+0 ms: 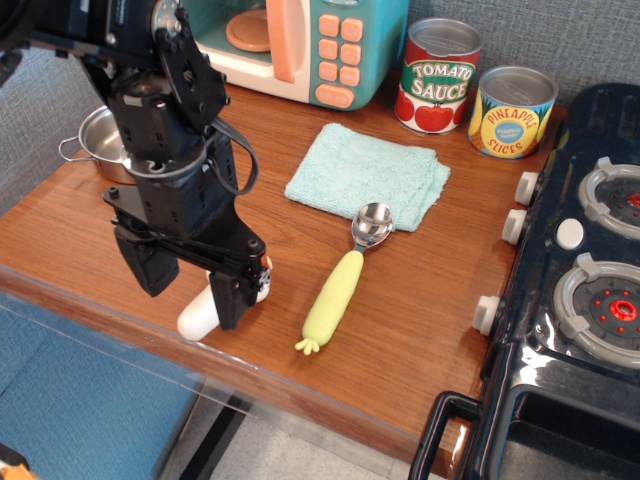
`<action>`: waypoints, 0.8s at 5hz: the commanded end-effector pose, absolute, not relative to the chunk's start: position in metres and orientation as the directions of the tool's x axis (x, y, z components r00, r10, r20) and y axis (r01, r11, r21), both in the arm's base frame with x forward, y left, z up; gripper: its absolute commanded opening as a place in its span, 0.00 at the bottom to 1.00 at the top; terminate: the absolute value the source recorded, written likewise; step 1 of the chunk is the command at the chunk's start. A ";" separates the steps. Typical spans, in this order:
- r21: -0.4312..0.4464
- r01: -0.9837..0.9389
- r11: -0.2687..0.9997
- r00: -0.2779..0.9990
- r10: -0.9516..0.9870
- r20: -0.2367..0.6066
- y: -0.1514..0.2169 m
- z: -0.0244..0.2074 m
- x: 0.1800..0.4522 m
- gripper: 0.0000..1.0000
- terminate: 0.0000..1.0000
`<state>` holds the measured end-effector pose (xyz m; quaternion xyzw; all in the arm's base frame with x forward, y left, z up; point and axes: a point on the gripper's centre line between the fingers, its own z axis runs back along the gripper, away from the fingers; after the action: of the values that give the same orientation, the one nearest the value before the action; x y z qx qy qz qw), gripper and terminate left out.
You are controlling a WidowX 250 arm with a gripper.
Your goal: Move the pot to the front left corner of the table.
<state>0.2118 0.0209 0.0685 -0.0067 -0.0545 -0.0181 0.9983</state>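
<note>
The pot (93,138) is a small shiny steel pot with a wire loop handle. It sits at the back left of the brown wood-grain table (420,300), mostly hidden behind my arm. My gripper (190,285) hangs over the front left part of the table, nearer the camera than the pot and apart from it. Its two black fingers (233,295) stand wide apart, open, with nothing gripped. A white cylindrical object (197,315) lies on the table just below and between them.
A folded teal cloth (365,175) and a scoop with a yellow-green handle (338,290) lie mid-table. A toy microwave (300,45), a tomato sauce tin (438,75) and a pineapple tin (512,112) stand at the back. A black toy stove (580,290) fills the right side.
</note>
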 end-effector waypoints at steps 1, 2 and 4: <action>-0.011 0.037 0.999 0.993 -0.035 0.109 0.021 0.068 0.212 1.00 0.00; -0.005 0.017 1.000 0.984 -0.016 0.176 0.026 0.087 0.222 1.00 0.00; -0.060 -0.101 0.993 0.964 0.113 0.241 0.069 0.116 0.285 1.00 0.00</action>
<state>0.2831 0.0667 0.1024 -0.0291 -0.0989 0.0554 0.9931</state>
